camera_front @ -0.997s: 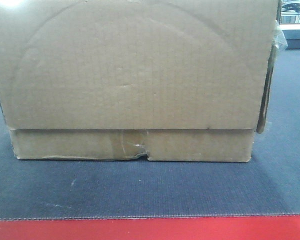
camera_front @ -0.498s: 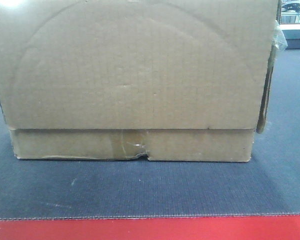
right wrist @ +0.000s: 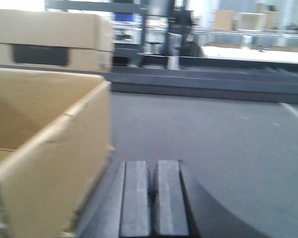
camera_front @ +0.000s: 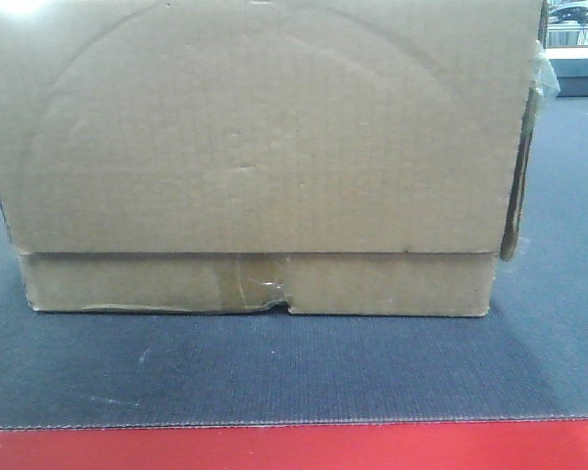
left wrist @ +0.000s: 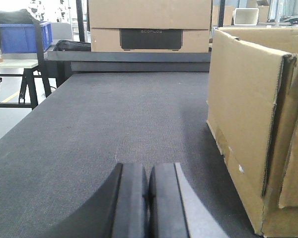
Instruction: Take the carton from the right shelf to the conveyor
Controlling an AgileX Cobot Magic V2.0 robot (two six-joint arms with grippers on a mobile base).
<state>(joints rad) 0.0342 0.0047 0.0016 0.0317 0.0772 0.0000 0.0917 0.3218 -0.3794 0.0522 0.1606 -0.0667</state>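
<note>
The carton (camera_front: 260, 147) is a large brown cardboard box with a taped, torn centre seam. It stands on the dark grey conveyor belt (camera_front: 274, 377), behind the red front edge (camera_front: 294, 448), and fills most of the front view. In the left wrist view the carton (left wrist: 248, 114) is to the right of my left gripper (left wrist: 148, 173), which is shut and empty, apart from the box. In the right wrist view the carton (right wrist: 44, 144) is to the left of my right gripper (right wrist: 153, 171), also shut and empty. The right shelf is out of view.
Another cardboard box (left wrist: 149, 25) sits at the far end of the belt (left wrist: 114, 124) in the left wrist view. A blue bin (left wrist: 22, 37) stands on a stand at the far left. More belts and boxes (right wrist: 238, 20) lie in the background.
The carton has shifted very slightly to the left in the front view. Nothing else has visibly changed.
</note>
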